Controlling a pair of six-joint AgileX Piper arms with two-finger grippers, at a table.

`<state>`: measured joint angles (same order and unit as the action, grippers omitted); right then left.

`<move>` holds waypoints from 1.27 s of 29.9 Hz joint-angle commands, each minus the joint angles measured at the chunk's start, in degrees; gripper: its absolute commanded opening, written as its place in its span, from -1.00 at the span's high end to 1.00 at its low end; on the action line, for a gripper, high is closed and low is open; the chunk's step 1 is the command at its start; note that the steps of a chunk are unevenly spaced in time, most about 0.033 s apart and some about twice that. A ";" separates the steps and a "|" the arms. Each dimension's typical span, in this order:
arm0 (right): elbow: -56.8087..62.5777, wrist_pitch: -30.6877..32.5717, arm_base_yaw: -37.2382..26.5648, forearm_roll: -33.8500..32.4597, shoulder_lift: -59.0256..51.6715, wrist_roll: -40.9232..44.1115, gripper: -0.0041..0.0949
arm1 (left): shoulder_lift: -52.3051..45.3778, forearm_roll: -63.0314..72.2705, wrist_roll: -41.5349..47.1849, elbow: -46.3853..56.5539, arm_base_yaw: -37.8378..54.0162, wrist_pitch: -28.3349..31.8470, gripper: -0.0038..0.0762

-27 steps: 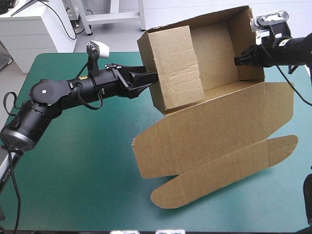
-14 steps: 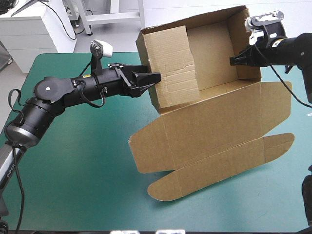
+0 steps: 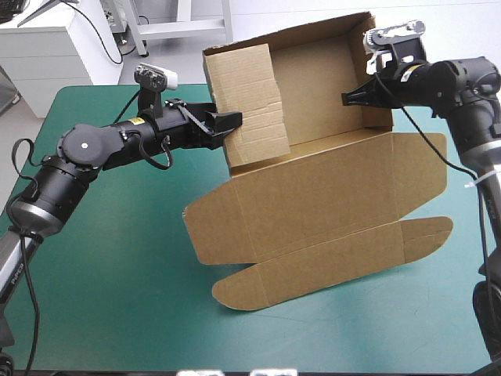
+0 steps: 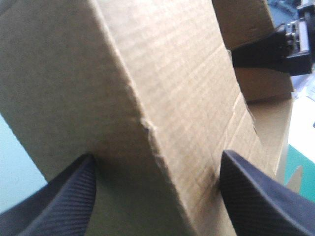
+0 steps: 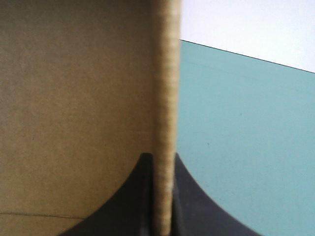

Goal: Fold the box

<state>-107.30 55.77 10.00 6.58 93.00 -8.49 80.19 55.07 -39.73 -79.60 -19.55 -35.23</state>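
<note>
- The box [image 3: 313, 168] is held up over the far part of the table [image 3: 102, 258]. It is tipped, so its open side faces back to the robot.
- Only the low end looks like it rests on the teal-green cover. The tray part is up in the air.
- R gripper [image 5: 162, 158] is clamped tight on the right wall [image 3: 377, 63]. The edge of the brown board is squeezed btwn its 2 black fingers.
- L gripper [image 4: 157, 155] is let go, w/ fingers wide apart. A corner of the left wall [image 3: 250, 102] sits btwn them.
- I think the L gripper just pushes on the outside of that wall & does not pinch it.
- Done so far: the tray is partly made. The bottom, the back wall & both side walls stand up, so it looks like a real tray.
- The left wall's panel is not folded in yet.
- Not done: the lid [image 3: 337, 196] hangs down flat & open. Its round side ears are flat too.
- The long front flap [image 3: 329, 266] is also flat, not bent at all.
- My guess: more than 1/2 done. What's left is prob. to fold in the left wall's panel, lay the tray down flat on the table & let go.
- Careful pt: if the R gripper lets go too soon, the tray could flop over, b/c the L gripper has no hold on it.
</note>
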 commanded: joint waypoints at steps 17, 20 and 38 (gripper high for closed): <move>-1.54 -7.08 6.67 4.10 4.13 5.56 0.92 | -1.85 -43.65 43.19 -1.92 -0.30 -0.12 -0.28; -1.54 -6.80 6.67 3.17 4.27 5.56 0.92 | -1.85 -43.27 44.65 -1.92 -0.30 -0.12 -0.08; -1.54 -3.26 6.67 2.95 8.26 4.64 0.92 | 6.65 -40.89 44.52 -2.14 -0.30 -0.61 0.76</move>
<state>-107.30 54.40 16.76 7.08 103.87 -3.33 87.37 12.05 5.53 -79.66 -19.55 -38.31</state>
